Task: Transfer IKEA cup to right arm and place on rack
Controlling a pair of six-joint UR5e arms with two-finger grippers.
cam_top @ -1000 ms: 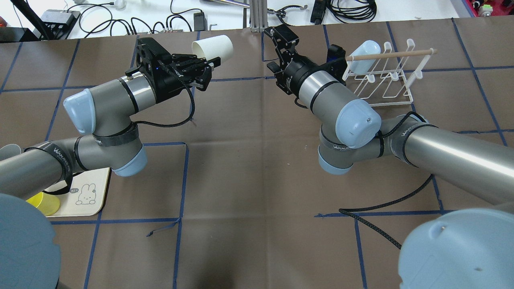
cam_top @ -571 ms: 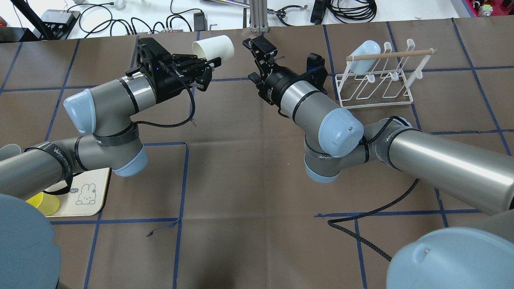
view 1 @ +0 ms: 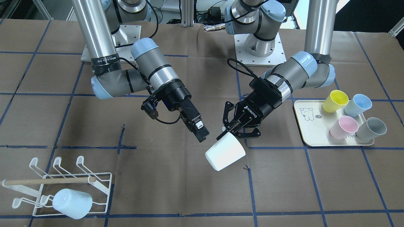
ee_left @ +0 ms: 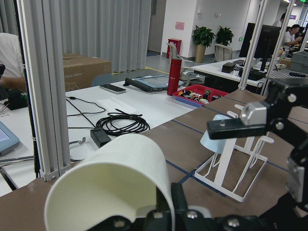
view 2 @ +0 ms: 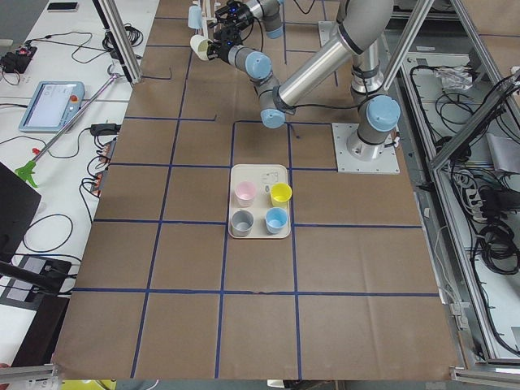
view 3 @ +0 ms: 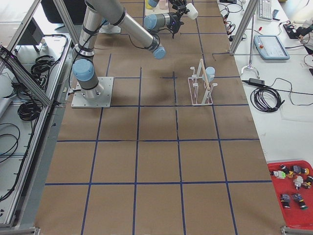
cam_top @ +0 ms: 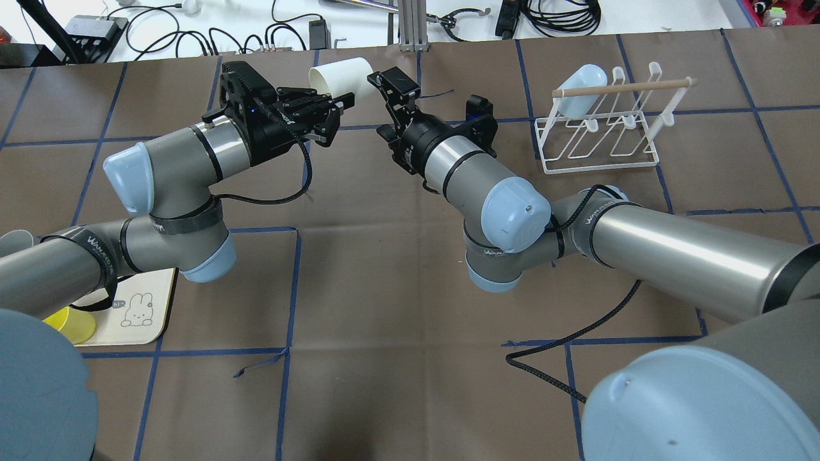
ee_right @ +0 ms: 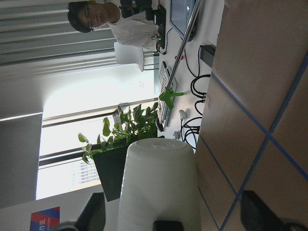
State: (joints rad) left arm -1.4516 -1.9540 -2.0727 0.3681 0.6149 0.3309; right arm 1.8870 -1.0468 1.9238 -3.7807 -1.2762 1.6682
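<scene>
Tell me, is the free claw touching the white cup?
Apart. In the front-facing view, bare table shows between the right gripper and the white cup.

I record the right arm (cam_top: 474, 176) swung leftward in the overhead view, away from the rack (cam_top: 624, 88) and toward the white cup (cam_top: 341, 75). A second ago its wrist covered the rack's near corner; now the rack shows whole. The right gripper (view 1: 202, 135), then well apart from the cup, now sits just beside it with its jaws spread. In the right wrist view the cup lies in line between the two fingers (ee_right: 94, 214). I cannot tell whether they touch it. The black cable (cam_top: 510, 360) trailing from that arm has slid leftward with it.
</scene>
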